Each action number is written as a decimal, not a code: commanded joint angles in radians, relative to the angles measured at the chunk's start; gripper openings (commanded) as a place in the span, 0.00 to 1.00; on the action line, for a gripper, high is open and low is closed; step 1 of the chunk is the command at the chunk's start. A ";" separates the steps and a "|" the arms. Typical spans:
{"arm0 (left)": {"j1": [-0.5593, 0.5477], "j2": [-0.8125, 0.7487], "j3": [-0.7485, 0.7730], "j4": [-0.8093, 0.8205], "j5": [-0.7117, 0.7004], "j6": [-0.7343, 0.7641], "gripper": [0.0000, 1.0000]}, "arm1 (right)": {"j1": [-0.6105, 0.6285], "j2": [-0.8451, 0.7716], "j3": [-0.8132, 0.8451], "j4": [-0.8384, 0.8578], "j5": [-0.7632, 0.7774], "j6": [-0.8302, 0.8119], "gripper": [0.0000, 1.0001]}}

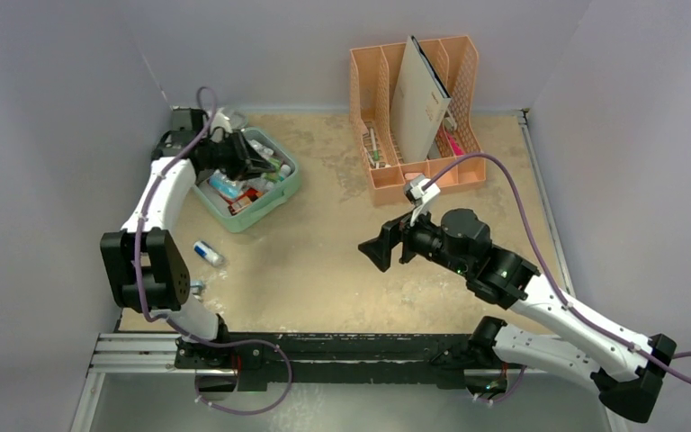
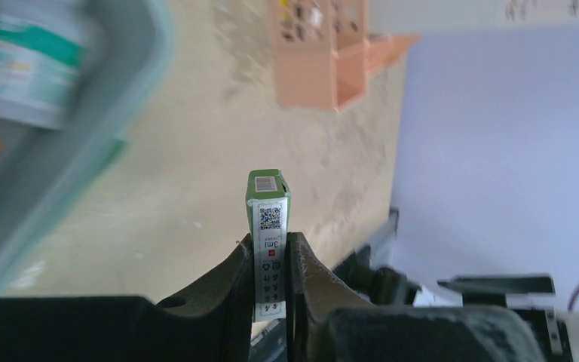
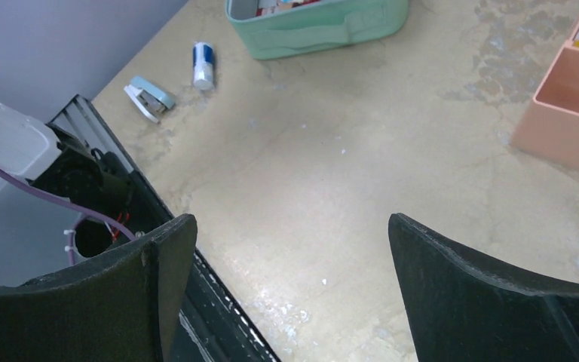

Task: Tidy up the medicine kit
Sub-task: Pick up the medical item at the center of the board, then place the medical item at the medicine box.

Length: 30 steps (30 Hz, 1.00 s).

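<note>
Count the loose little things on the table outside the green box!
2: a blue-white tube near the green box, and a pale-blue stapler-like thing beside it. More may be hidden.

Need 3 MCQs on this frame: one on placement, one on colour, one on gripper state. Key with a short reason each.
1. Where is the medicine kit?
A. Back left of the table
B. Front right corner
C. By the right arm's base

2. What colour is the small box in the left gripper?
A. Red
B. Green
C. Blue

3. The right gripper is:
A. shut tight
B. gripping something
C. open, holding nothing

Key:
1 A: the top view shows it at back left, well left of the file organizer.
2 B: the left wrist view shows its green top.
3 C: its fingers stand wide apart with only bare table between them.
</note>
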 commanded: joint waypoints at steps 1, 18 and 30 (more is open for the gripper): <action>0.119 -0.019 0.037 -0.052 -0.175 0.063 0.14 | 0.002 -0.025 -0.018 -0.012 0.027 0.013 0.99; 0.171 0.166 0.165 -0.081 -0.776 0.123 0.13 | 0.002 -0.068 -0.027 -0.029 0.021 -0.009 0.99; 0.171 0.328 0.267 -0.125 -0.943 0.139 0.13 | 0.003 -0.058 -0.021 -0.030 0.026 -0.017 0.99</action>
